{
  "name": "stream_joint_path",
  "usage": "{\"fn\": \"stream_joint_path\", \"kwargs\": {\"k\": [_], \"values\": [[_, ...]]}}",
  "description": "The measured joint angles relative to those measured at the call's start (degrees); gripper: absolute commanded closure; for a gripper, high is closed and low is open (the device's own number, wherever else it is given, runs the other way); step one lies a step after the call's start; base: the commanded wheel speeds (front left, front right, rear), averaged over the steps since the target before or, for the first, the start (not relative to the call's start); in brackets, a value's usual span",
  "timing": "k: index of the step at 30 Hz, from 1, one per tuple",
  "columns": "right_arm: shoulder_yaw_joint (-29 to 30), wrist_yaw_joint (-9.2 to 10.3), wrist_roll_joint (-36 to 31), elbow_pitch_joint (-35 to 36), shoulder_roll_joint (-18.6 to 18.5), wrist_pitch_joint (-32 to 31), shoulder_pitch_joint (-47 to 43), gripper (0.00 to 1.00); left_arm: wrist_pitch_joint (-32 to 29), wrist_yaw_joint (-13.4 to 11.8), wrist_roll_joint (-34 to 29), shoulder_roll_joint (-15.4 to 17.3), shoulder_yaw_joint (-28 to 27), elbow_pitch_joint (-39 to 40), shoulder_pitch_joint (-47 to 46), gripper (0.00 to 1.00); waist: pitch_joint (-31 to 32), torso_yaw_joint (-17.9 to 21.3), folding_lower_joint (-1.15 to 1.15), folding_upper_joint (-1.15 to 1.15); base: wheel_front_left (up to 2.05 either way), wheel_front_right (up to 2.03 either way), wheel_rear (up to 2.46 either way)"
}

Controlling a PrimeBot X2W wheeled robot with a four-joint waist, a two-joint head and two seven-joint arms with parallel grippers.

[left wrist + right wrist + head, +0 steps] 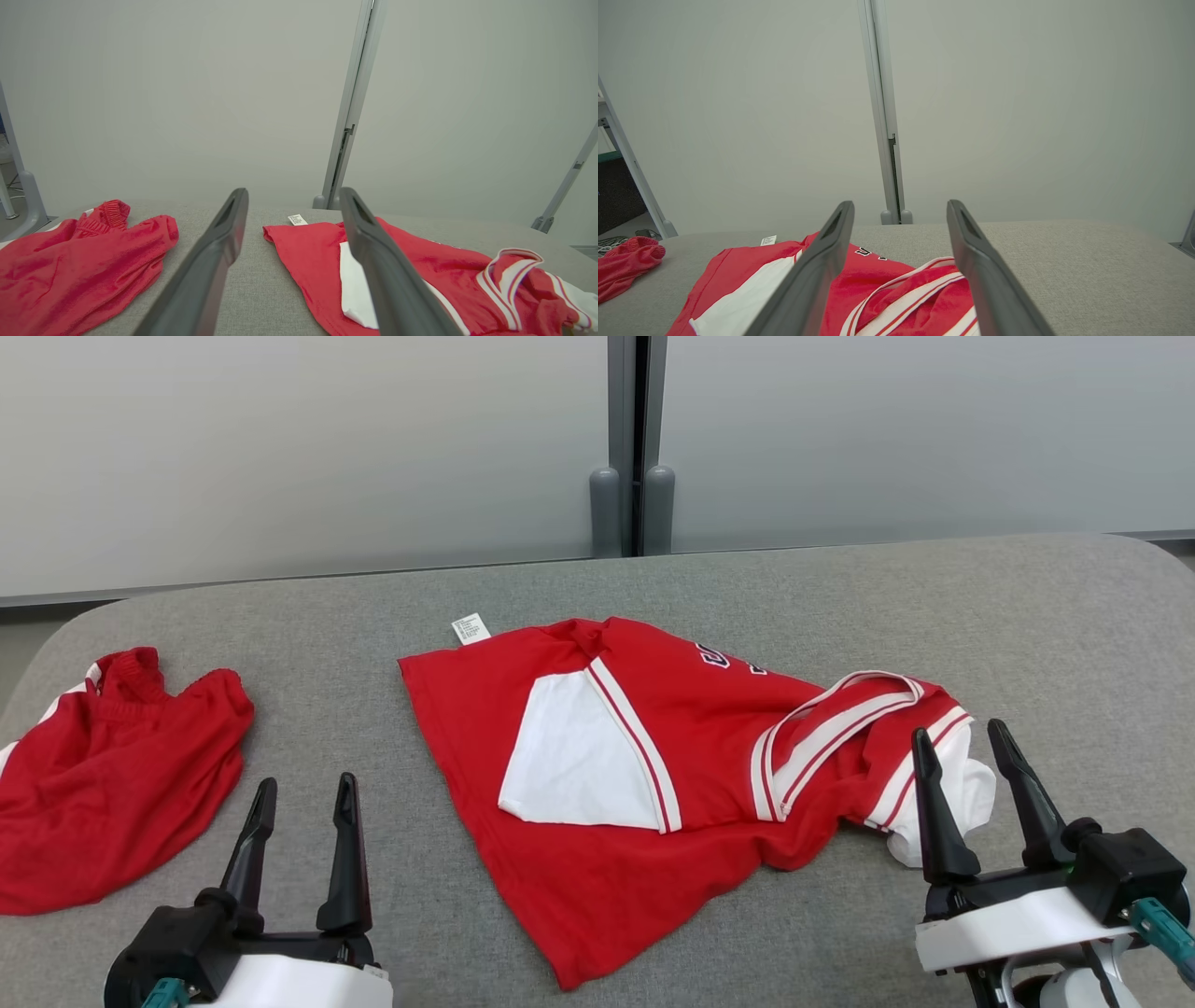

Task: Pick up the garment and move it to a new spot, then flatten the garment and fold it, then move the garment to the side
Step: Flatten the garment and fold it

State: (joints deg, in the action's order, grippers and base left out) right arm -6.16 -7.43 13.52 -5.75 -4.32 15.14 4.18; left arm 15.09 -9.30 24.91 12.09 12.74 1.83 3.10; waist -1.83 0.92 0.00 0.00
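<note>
Two garments lie on the worktop (840, 597): red-and-white jersey (597, 840) at centre, lettering half hidden; red garment (112, 784) cut off at left. The left end effector (306, 782) and right end effector (960, 728) gape wide, empty.

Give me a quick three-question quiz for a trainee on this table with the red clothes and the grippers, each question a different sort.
1. True or false: the right gripper is shut on the red and white shirt.
2. Pick one. The red shorts lie: A, to the robot's left of the shirt, apart from it; B, to its right; C, on top of it.
3. Short answer: how many garments lie on the grey table?

Key: 1 false, it is open and holds nothing. 2 A. 3 two.
</note>
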Motion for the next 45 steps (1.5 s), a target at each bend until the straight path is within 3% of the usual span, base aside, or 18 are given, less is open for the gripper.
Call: {"fn": "stream_joint_path", "kwargs": {"k": [12,18,24,34,35,36,37,38,39,42,45], "values": [[-2.4,0.0,1.3,-4.0,-0.7,-0.2,1.8,0.0,0.0,4.3,-3.4,-4.3,-2.1,-1.7,-0.3,0.0,-0.3,-2.2,0.0,0.0,0.0,0.0,0.0],[-4.6,0.0,3.0,-12.5,-1.4,-10.7,6.7,0.0,0.0,5.7,-3.7,-5.4,-2.1,-3.3,-1.1,0.0,-0.8,-5.3,0.0,0.0,0.0,0.0,0.0],[-2.3,0.0,3.7,-21.5,-1.3,-22.6,10.2,0.0,0.0,6.7,-3.7,-6.3,-1.8,-5.0,-1.3,0.0,-1.0,-9.3,0.0,0.0,0.0,0.0,0.0],[1.4,0.0,4.4,-27.0,0.5,-29.9,12.4,0.0,0.1,7.8,-4.2,-7.0,-2.4,-6.5,-2.3,0.0,-1.9,-14.9,0.0,0.0,0.0,0.0,0.0],[1.9,0.0,4.3,-27.4,0.6,-30.2,12.5,0.07,0.0,8.0,-4.2,-7.1,-2.5,-6.6,-2.4,0.0,-2.0,-15.2,0.0,0.0,0.0,0.0,0.0],[2.3,0.0,4.1,-27.7,0.6,-30.3,12.6,0.54,0.1,8.1,-4.2,-7.1,-2.6,-6.7,-2.4,0.0,-2.1,-15.5,0.0,0.0,0.0,0.0,0.0],[2.7,0.0,3.9,-27.8,0.6,-30.3,12.6,0.54,0.1,8.2,-4.3,-7.2,-2.6,-6.8,-2.4,0.0,-2.2,-15.7,0.0,0.0,0.0,0.0,0.0],[3.1,0.0,3.4,-27.9,0.6,-30.2,12.7,0.88,0.0,8.2,-4.3,-7.3,-2.7,-7.0,-2.4,0.0,-2.3,-15.9,0.0,0.0,0.0,0.0,0.0],[3.3,0.0,3.2,-28.0,0.7,-30.0,12.7,1.0,0.1,8.3,-4.3,-7.3,-2.7,-7.0,-2.4,0.0,-2.3,-16.1,0.0,0.0,0.0,0.0,0.0],[3.5,0.0,3.8,-27.1,0.9,-29.1,12.8,1.0,0.1,8.5,-4.6,-7.4,-2.8,-7.3,-2.4,0.0,-2.2,-16.4,0.0,0.0,0.0,0.0,0.0],[3.1,0.0,8.5,-24.0,1.2,-28.6,13.4,1.0,0.1,8.6,-4.8,-7.5,-3.1,-7.3,-2.4,0.0,-2.3,-16.4,0.0,0.0,0.0,0.0,0.0]]}}
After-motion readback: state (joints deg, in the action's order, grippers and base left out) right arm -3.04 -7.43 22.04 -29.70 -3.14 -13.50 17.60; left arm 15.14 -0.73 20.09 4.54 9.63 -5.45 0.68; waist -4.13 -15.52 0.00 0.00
